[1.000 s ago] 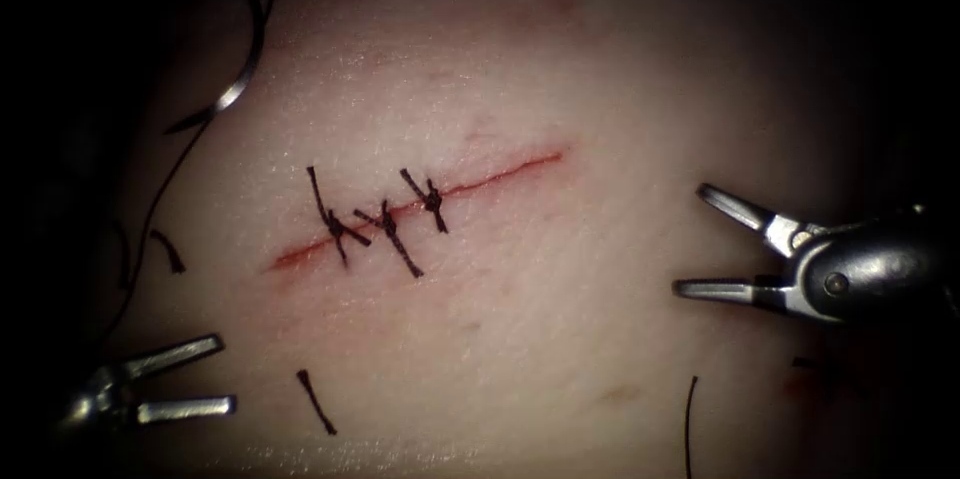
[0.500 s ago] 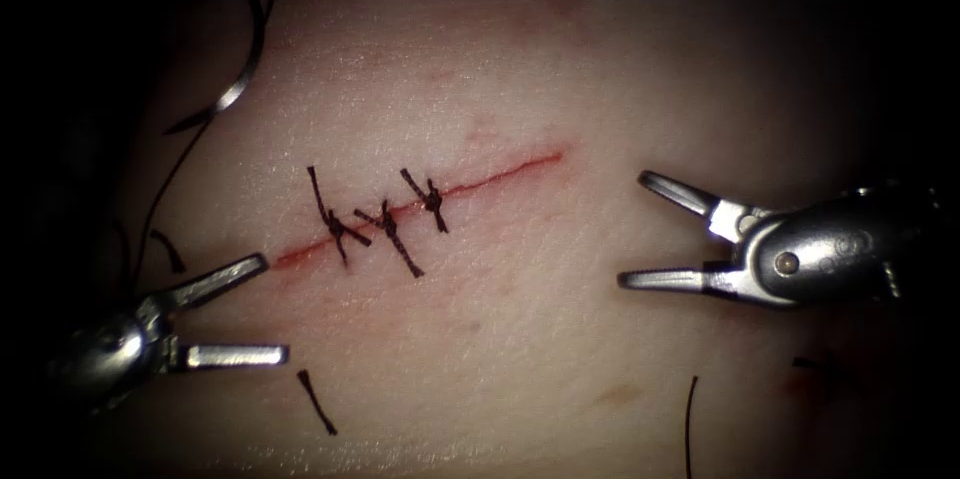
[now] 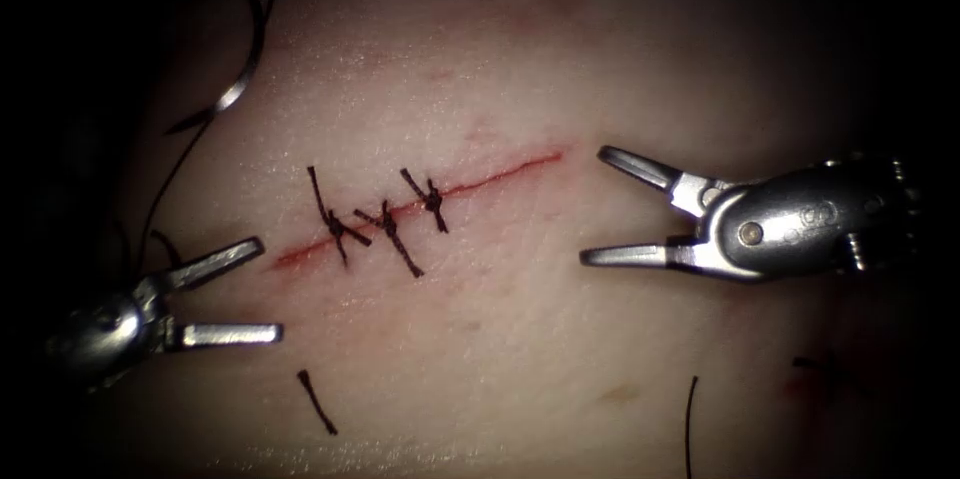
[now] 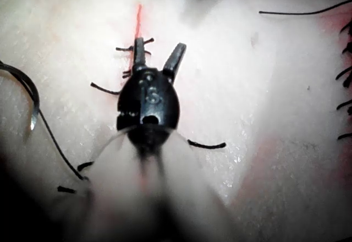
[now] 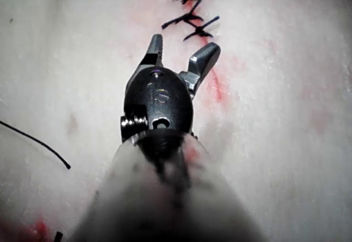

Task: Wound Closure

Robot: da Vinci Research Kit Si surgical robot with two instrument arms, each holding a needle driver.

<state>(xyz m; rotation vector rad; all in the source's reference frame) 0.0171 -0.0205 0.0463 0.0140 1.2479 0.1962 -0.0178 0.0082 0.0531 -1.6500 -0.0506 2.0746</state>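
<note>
Both tools are seen with their jaws spread wide, and nothing is held by either of them. The left tool (image 3: 255,292) is placed at the left end of the cut (image 3: 420,209), one jaw just beside that end. The right tool (image 3: 592,205) is placed just beside the right end of the cut, its jaws pointed toward it.

Three knotted stitches (image 3: 385,219) are already laid across the left and middle part of the cut; the right part is still unclosed, and a thin line of red fluid (image 3: 505,171) is seen along it.

The needle (image 3: 235,89) lies free on the tissue (image 3: 520,339), well apart from both tools, up and to the left of the cut. It is not in the tissue, and its thread (image 3: 165,189) trails down from it.

No step can be named with certainty. As a judgement, the needle should be gripped firmly across its curve and not at the point, so that it is not turned in the jaws.

No containers are present. Cut ends of thread (image 3: 316,401) lie loose on the tissue below the cut.
</note>
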